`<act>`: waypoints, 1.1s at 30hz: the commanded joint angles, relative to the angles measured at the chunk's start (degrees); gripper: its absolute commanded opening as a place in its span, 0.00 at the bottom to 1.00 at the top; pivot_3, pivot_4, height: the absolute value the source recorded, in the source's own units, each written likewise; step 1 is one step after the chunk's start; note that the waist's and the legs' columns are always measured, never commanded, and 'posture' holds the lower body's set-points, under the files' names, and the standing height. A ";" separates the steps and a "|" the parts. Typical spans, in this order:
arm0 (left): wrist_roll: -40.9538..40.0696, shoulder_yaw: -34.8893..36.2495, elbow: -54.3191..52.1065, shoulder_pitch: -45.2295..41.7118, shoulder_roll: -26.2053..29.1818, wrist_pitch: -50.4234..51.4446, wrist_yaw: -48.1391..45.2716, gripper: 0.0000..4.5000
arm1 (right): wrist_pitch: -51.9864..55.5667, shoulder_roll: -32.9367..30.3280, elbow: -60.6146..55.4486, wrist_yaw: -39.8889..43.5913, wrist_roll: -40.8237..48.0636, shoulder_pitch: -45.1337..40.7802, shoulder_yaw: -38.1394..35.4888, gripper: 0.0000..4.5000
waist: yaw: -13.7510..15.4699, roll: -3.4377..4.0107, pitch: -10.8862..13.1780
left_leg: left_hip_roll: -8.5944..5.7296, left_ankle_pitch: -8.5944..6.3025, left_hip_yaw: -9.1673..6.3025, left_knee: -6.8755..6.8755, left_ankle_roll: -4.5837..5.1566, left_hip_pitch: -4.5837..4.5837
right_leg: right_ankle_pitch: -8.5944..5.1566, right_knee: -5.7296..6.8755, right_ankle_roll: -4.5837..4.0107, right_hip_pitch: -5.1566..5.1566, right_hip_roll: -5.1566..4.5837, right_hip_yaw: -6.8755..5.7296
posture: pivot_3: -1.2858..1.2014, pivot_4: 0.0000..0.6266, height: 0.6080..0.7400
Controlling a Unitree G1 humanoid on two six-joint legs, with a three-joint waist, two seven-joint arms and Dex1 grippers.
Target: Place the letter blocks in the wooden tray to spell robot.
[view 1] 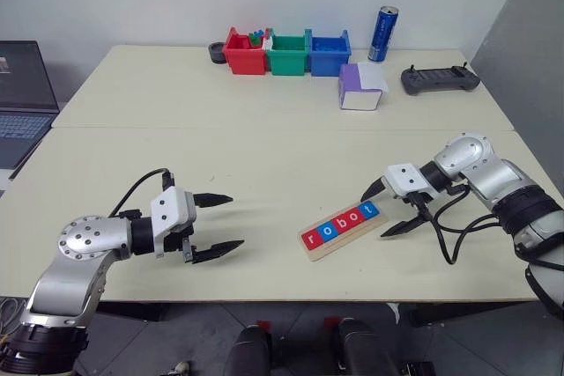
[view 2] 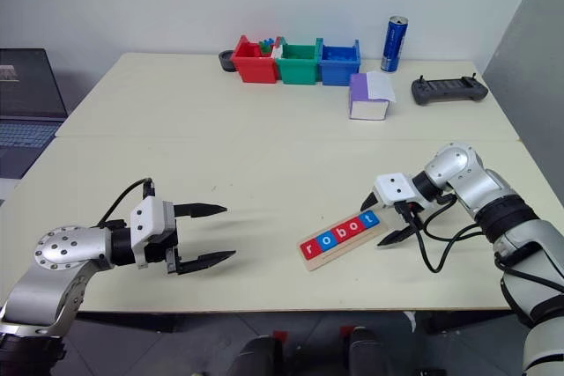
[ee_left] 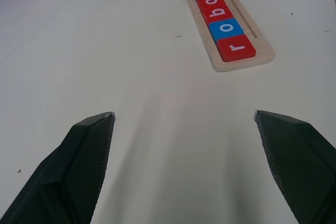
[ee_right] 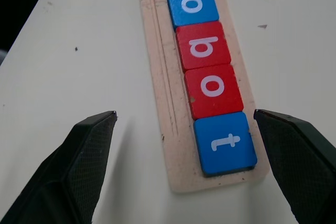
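Left eye view places the wooden tray low and right of centre in the frame, lying at a slant on the pale worktop, with all five letter blocks seated in it in a row: red r, blue o, red b, red o, blue t, spelling robot. The right end effector sits just right of the tray's upper end, by the blue t, its two black fingers spread apart and gripping nothing; one fingertip lies above that end of the tray and the other below it. From the right wrist view the blue t block lies between the two dark fingers, the left one well clear of it and the right one close beside it, and a narrow groove runs along the tray beside the tiles. The left end effector is at the lower left of the frame, well apart from the tray, its fingers also wide apart and empty, pointing toward the centre of the worktop. Along the top of the frame stand a red bin, a green bin and a blue bin side by side, a blue can to their right, a white-and-purple box below it, and a dark handheld controller at the upper right. A laptop shows at the left edge.
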 commanded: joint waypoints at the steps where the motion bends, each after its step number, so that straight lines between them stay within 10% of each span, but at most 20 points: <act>1: -1.57 2.56 -2.88 0.60 0.93 0.75 1.16 1.00 | -4.75 1.71 3.13 4.41 -0.59 -2.12 0.45 0.99 | -0.01 0.00 0.00 | 0.00 0.00 0.00 0.00 0.00 0.02 | 0.00 0.00 0.00 0.00 0.00 0.01 | 0.52 0.24 1.00; 33: -3.12 5.69 -8.62 4.79 1.84 4.49 3.68 1.00 | -11.00 12.54 19.13 4.41 -6.54 -5.85 -2.30 0.99 | -0.27 0.01 0.00 | 0.04 0.00 -0.01 0.00 0.00 0.14 | 0.04 0.15 -0.08 0.03 0.06 0.02 | 0.52 0.24 1.00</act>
